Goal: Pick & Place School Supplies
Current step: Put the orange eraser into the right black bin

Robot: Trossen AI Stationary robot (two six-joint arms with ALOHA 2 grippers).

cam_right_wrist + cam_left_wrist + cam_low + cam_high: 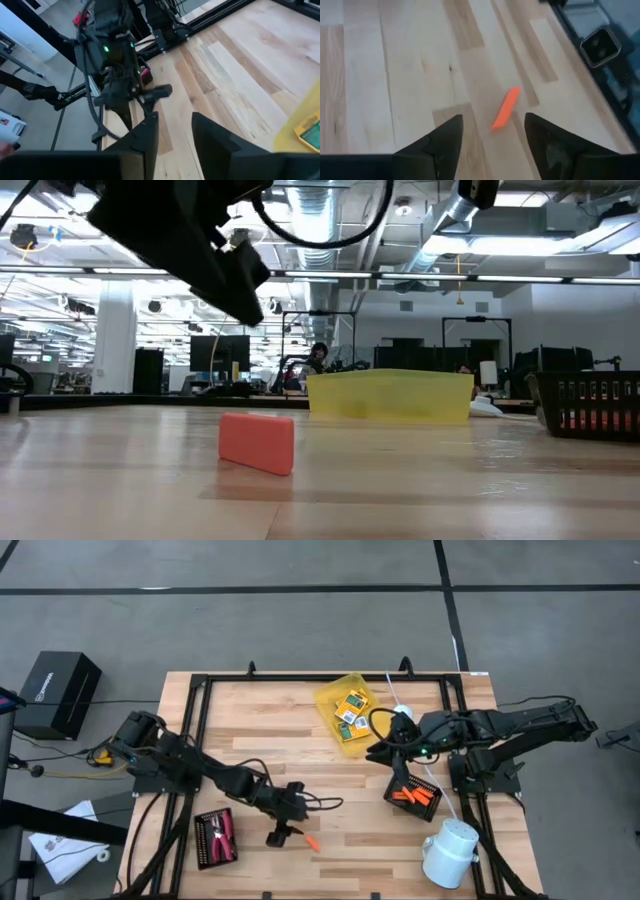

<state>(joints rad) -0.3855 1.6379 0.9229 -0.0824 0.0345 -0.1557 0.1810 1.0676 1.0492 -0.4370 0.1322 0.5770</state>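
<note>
One short orange stick (313, 843) lies flat on the wood near the table's near edge; it also shows close up in the low view (257, 442). My left gripper (283, 835) hovers open just to its left. In the left wrist view the orange stick (506, 107) lies ahead of the gap between the open fingers (492, 135), untouched. Several more orange sticks (414, 796) lie in a black tray. Yellow-and-green boxes (348, 708) lie in the translucent yellow tray. The red-handled tool (222, 833) lies in another black tray. My right gripper (383, 752) is open (175, 132) above the table's middle, holding nothing.
The yellow tray (330, 695) sits at the far middle, and its wall shows in the low view (390, 395). One black tray (432, 804) is at the right, the other (204, 840) near left. A white cylinder (450, 852) stands at the near right corner. Bare wood lies between the arms.
</note>
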